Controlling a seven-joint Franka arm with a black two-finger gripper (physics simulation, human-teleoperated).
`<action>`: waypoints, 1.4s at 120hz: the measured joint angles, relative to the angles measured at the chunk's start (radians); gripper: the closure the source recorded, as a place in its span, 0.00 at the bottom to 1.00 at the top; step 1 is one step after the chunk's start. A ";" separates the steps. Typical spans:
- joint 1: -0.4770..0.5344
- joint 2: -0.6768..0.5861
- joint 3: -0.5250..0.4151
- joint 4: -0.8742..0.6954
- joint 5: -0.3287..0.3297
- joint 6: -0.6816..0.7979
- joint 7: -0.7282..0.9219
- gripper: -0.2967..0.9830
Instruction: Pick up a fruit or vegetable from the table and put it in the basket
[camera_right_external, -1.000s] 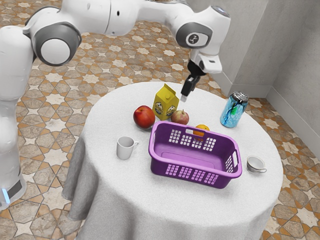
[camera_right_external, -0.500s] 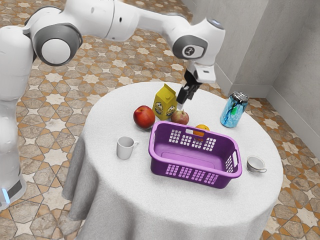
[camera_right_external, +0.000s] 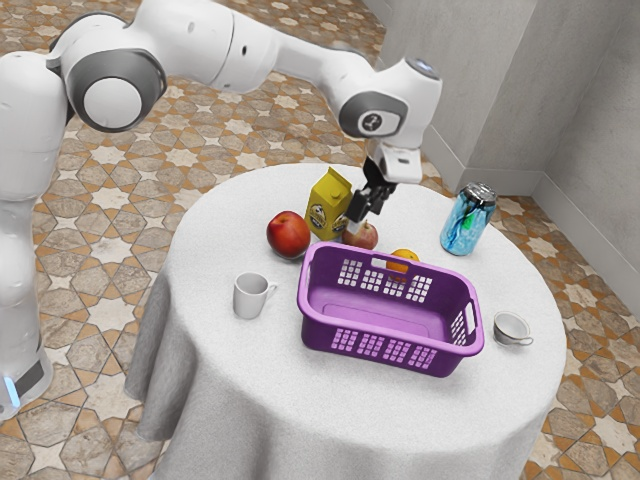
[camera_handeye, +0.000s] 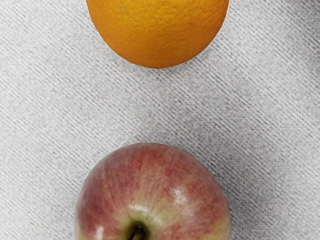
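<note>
One carton (camera_right_external: 328, 208), one orange (camera_handeye: 159, 30) flank the apple (camera_handeye: 155, 185); claw (camera_right_external: 354, 222) spread or closed, can't tell.

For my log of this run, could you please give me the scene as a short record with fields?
gripper: close over the apple, not above the basket
apple: pinkish red, on the table, stem toward the wrist camera
orange: near the apple, apart from it
red fruit: beside the yellow carton
basket: purple, upright
drinkware: white mug, small cup, on opposite sides of the basket
can: blue, upright
</note>
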 joint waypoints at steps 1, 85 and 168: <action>0.000 0.000 0.000 -0.001 0.000 0.001 0.001 0.23; 0.001 0.022 0.011 -0.057 -0.001 0.057 0.028 0.23; 0.001 0.020 0.011 -0.090 0.011 0.103 0.011 0.50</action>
